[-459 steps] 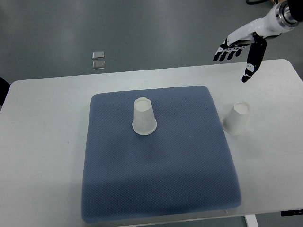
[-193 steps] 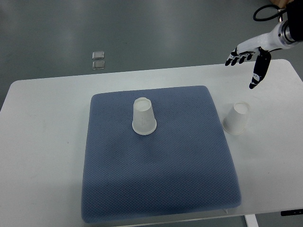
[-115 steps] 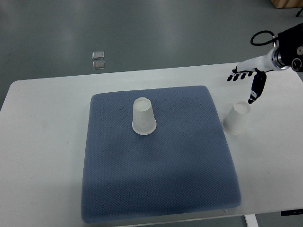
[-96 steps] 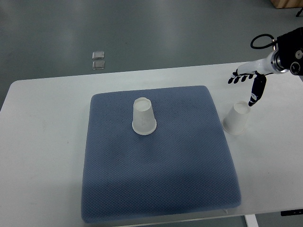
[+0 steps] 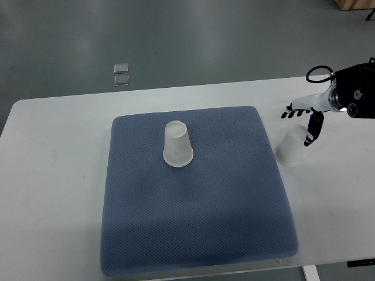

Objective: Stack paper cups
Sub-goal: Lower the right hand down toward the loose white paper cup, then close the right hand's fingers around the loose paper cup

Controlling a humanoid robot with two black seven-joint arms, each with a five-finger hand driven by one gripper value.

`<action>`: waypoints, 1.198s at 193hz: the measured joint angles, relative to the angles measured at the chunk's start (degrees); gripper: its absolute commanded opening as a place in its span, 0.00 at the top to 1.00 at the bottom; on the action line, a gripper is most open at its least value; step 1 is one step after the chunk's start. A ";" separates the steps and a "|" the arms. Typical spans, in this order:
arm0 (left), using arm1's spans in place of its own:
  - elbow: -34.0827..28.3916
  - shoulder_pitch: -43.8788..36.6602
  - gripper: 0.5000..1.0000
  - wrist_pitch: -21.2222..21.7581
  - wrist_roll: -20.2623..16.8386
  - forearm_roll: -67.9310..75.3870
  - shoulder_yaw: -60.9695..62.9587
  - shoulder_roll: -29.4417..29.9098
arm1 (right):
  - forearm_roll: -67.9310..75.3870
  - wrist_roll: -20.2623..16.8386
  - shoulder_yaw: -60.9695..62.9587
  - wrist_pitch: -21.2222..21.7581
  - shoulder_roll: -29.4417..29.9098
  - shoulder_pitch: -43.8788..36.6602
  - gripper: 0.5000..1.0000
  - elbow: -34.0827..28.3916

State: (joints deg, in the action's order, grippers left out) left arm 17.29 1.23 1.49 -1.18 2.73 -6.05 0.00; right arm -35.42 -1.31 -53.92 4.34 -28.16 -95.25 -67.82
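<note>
White tabletop (image 5: 58,175) carries a blue-grey foam mat (image 5: 196,234). One inverted paper cup (image 5: 177,144) stands upright on the mat's rear centre. Second paper cup (image 5: 292,146) sits off the mat, just beside its right edge, axis near vertical. Right hand (image 5: 306,117), fingers spread and holding nothing, hovers at this cup's far-right rim; cup lies just below-left of the thumb. Left arm absent.

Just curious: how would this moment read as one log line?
right hand: open, at cup on table, no grasp seen | other cup: upside down on blue mat | left hand: not visible
</note>
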 measured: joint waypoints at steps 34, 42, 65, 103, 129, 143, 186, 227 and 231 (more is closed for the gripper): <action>0.02 -0.01 0.00 0.03 0.00 0.00 0.00 0.00 | 0.00 -0.01 -0.04 -0.87 0.79 2.16 0.17 1.51; 0.02 -0.04 0.00 0.04 0.00 0.00 0.00 0.00 | -0.03 -0.01 -0.05 -1.03 0.92 2.59 0.17 1.83; 0.02 -0.06 0.00 0.04 0.00 0.00 0.00 0.00 | -0.20 -0.01 -0.05 -1.29 1.43 3.56 0.18 2.29; -0.01 -0.07 0.00 0.04 0.00 0.00 0.00 0.00 | -0.25 -0.01 -0.05 -2.08 1.82 4.42 0.23 2.81; -0.06 -0.05 0.00 0.04 0.00 0.00 0.00 0.00 | -0.25 -0.01 -0.05 -2.14 1.96 4.58 0.27 3.12; -0.06 -0.04 0.00 0.04 0.01 0.00 0.00 0.00 | -0.25 -0.01 -0.05 -2.14 2.00 4.65 0.28 3.15; -0.11 -0.03 0.00 0.03 0.03 -0.01 0.00 0.00 | -0.20 -0.01 -0.05 -2.20 2.17 5.15 0.34 3.54; -0.16 -0.04 0.00 0.03 0.03 -0.01 0.00 0.00 | -0.17 -0.01 -0.05 -2.22 2.81 5.22 0.67 3.57; -0.16 -0.04 0.00 0.03 0.03 -0.01 0.00 0.00 | -0.17 -0.01 -0.05 -2.22 2.82 5.22 0.69 3.57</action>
State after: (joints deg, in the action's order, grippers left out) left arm 17.13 1.19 1.52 -1.15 2.72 -6.06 0.00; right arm -35.60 -1.32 -53.97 2.12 -25.34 -90.03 -64.25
